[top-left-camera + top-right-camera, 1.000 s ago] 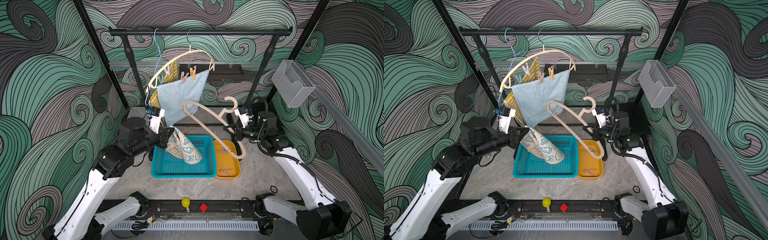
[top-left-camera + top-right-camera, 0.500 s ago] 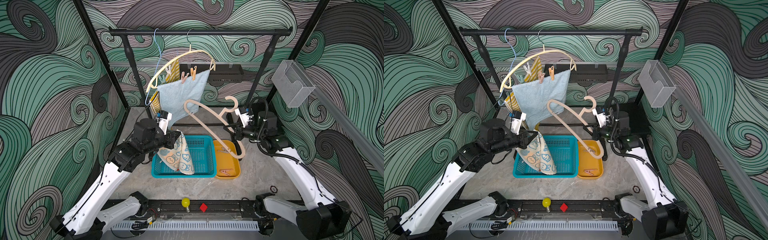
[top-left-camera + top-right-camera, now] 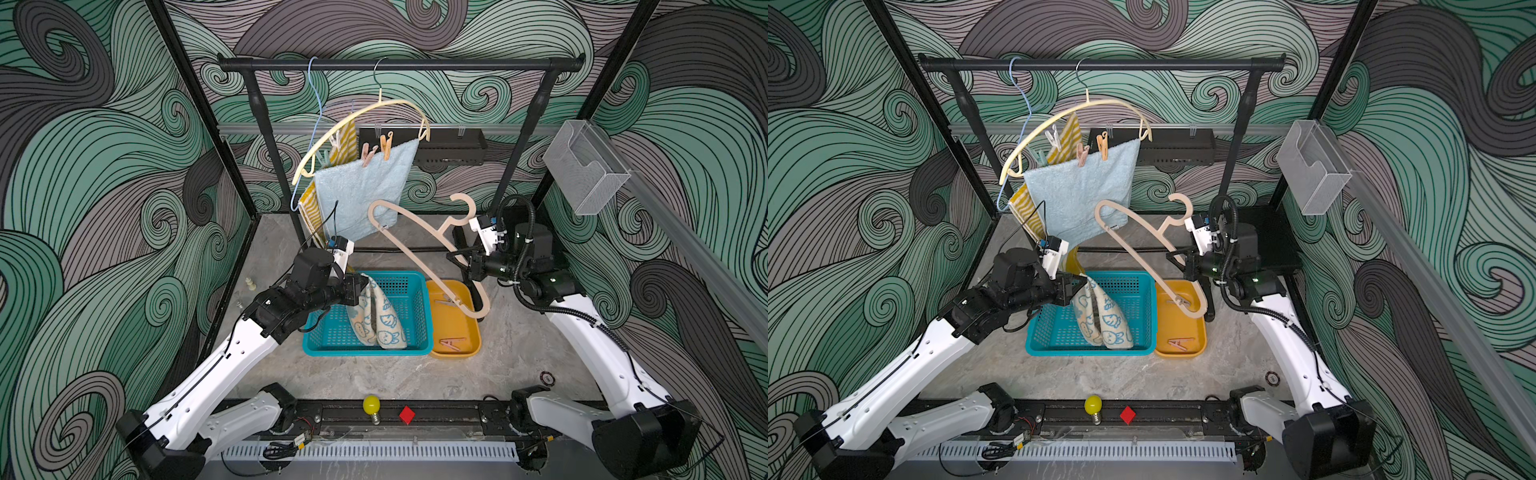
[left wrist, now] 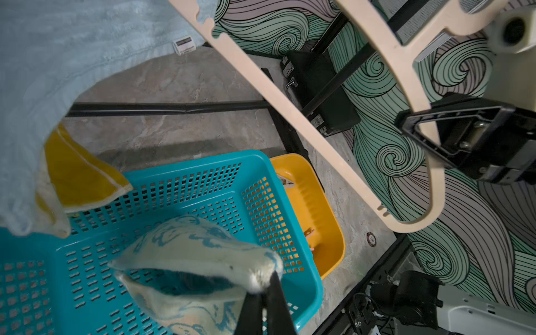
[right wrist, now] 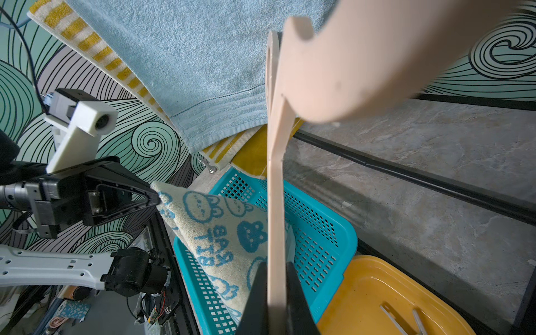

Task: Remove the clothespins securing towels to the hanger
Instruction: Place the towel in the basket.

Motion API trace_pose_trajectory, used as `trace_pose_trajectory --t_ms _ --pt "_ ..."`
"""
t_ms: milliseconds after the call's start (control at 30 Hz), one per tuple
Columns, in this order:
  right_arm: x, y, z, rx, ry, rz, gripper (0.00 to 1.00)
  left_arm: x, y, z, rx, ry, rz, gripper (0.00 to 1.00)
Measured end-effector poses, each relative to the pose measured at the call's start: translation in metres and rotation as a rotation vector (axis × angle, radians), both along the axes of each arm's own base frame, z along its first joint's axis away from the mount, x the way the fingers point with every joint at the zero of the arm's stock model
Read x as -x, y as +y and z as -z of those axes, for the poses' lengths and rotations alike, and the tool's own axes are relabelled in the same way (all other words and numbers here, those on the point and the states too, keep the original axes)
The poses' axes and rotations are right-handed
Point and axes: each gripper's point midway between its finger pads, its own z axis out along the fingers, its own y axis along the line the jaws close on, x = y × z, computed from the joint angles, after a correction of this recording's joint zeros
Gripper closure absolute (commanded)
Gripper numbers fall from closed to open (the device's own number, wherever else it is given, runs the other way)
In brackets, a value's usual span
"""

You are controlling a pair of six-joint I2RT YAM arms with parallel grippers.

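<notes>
In the teal basket the bunny-print towel now hangs by one pinched corner, its lower end resting on the mesh floor. A second ago it hung higher, over the basket's rear-left corner, so it has been carried inward and looks ready to be let go. The left hand is clamped tight on that corner, its arm reaching low and level over the rim. A loose pink peg lies in the orange tray alongside.

Up on the cream hanger, a pink clothespin and an orange clothespin pin the light-blue terry towel. A white clothespin and what looks like a mint clothespin hold the yellow striped towel. That leaves four to pull.

The right hand stays closed on the bare beige hanger, tilted above the tray.
</notes>
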Motion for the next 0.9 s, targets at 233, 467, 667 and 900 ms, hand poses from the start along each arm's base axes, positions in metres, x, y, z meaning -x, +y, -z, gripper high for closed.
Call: trace_pose_trajectory --t_ms 233,467,667,900 --pt "-0.003 0.002 0.007 -0.002 0.03 -0.007 1.0 0.007 0.018 0.032 -0.059 0.065 -0.074 1.0" --pt "-0.002 0.003 0.008 -0.012 0.044 -0.01 1.0 0.017 0.04 0.05 -0.107 0.096 -0.146 0.59" --pt "-0.003 0.003 0.009 -0.014 0.055 -0.011 1.0 0.02 0.051 0.056 -0.151 0.109 -0.183 0.52" --pt "-0.002 0.003 0.011 -0.013 0.062 -0.011 1.0 0.018 0.06 0.034 -0.183 0.055 -0.193 0.47"
